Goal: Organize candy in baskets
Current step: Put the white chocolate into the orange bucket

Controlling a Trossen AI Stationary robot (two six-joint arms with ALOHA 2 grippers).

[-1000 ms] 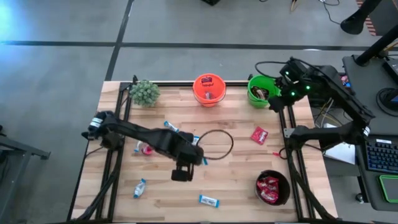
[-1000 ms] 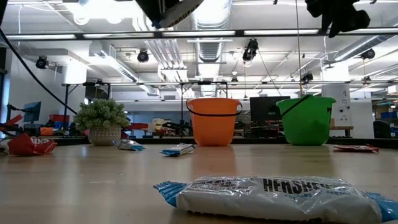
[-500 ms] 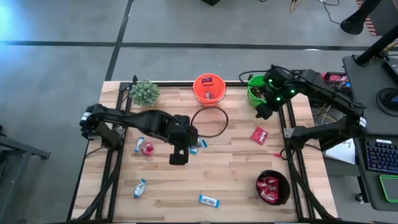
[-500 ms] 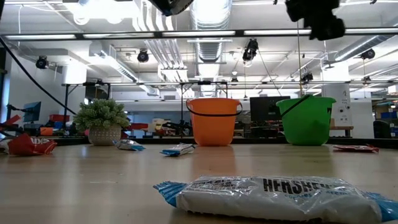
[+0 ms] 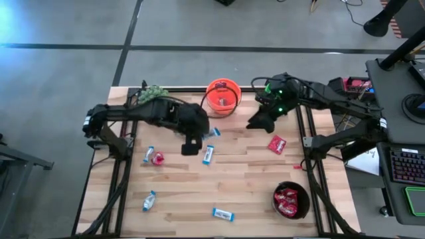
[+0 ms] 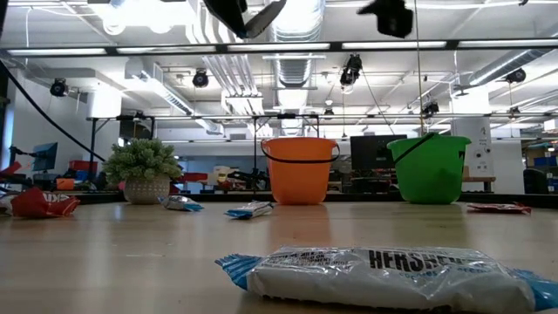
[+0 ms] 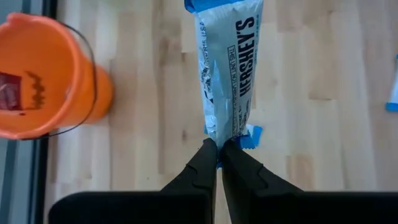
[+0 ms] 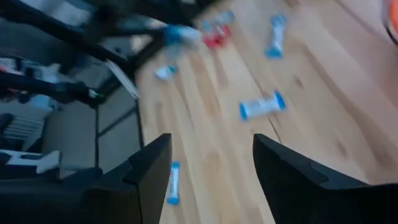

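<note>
The left gripper [image 7: 217,146] is pressed together on the end of a blue-and-white bar [image 7: 227,68], pinching its crimped wrapper edge so the bar hangs out past the fingertips. In the high view this gripper [image 5: 190,145] hangs over the table's middle, near the orange basket [image 5: 222,96], which stands at the far edge with a red packet inside. From the left wrist the orange basket [image 7: 43,78] sits just off to one side of the held bar, apart from it.

The right gripper [image 8: 211,168] is about half open with nothing between its fingers [image 8: 152,171]. In the high view it [image 5: 259,121] hovers over the table between the orange basket and a red packet [image 5: 277,144] lying on the wood. The green basket is mostly hidden under the right arm from above; in the low view it [image 6: 429,169] stands beside the orange one.

The black basket [image 5: 292,201] sits near the right front corner, holding red packets. Loose candy lies on the wood: a blue bar [image 5: 208,154] just beside the left gripper, another [image 5: 223,214] at the front edge, one [image 5: 149,200] at the front left, and a red sweet [image 5: 157,158] with a blue bar beside it on the left. A potted plant [image 5: 151,93] stands at the far left, partly under the left arm.
</note>
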